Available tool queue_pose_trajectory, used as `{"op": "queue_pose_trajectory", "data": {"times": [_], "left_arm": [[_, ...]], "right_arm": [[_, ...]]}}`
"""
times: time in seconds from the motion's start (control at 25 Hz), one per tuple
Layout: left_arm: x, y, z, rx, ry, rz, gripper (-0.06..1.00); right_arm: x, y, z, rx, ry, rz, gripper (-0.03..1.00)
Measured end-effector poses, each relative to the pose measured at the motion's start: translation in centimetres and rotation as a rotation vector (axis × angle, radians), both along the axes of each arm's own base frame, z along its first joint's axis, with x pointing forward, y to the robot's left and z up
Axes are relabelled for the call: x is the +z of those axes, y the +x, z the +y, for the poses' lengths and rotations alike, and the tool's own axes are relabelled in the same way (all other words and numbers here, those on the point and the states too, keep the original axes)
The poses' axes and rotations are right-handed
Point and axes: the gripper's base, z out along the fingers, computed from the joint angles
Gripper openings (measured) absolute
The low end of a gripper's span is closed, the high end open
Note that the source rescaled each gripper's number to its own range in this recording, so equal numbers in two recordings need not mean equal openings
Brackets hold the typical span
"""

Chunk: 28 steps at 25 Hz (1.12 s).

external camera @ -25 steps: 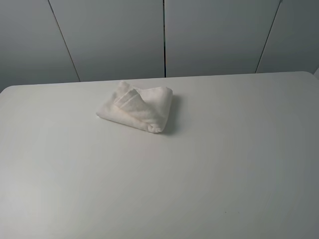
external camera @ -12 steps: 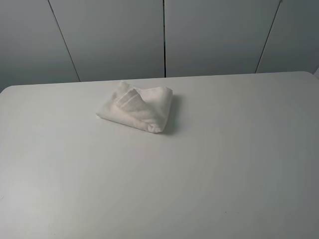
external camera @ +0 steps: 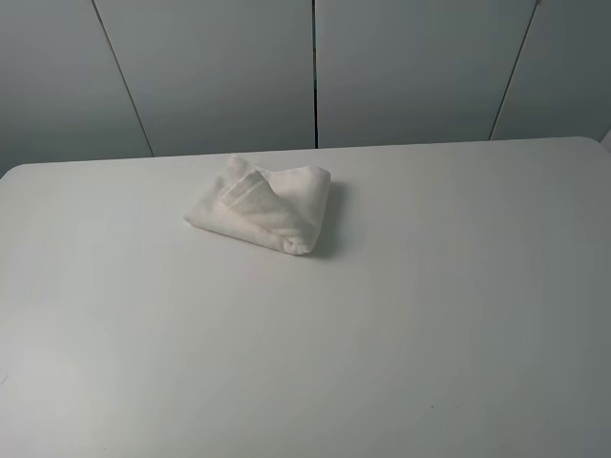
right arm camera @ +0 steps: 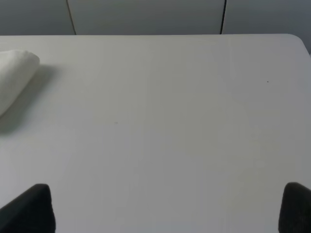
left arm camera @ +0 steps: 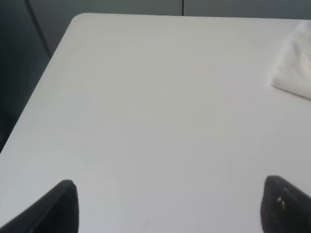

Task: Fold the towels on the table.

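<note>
The white towel (external camera: 261, 205) lies bunched and loosely folded on the white table (external camera: 401, 315), near its far edge, left of centre. A corner of the towel shows in the left wrist view (left arm camera: 295, 65) and in the right wrist view (right arm camera: 13, 77). Neither gripper shows in the exterior high view. My left gripper (left arm camera: 170, 206) is open and empty, low over the table's left part, well short of the towel. My right gripper (right arm camera: 167, 208) is open and empty over the table's right part, also far from the towel.
Grey wall panels (external camera: 315, 72) stand behind the table's far edge. The table's rounded far left corner (left arm camera: 77, 19) and left edge show in the left wrist view, with a drop beyond. The far right corner (right arm camera: 296, 39) shows in the right wrist view.
</note>
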Motion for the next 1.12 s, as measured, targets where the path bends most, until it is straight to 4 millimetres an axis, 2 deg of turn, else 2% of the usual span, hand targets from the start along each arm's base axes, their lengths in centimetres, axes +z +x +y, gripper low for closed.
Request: {"op": "queue_pose_trajectory", "data": {"times": [1.12], "left_arm": [[0.0, 0.0, 0.0, 0.0, 0.0, 0.0, 0.96]], "right_arm": [[0.0, 0.0, 0.0, 0.0, 0.0, 0.0, 1.0]]}}
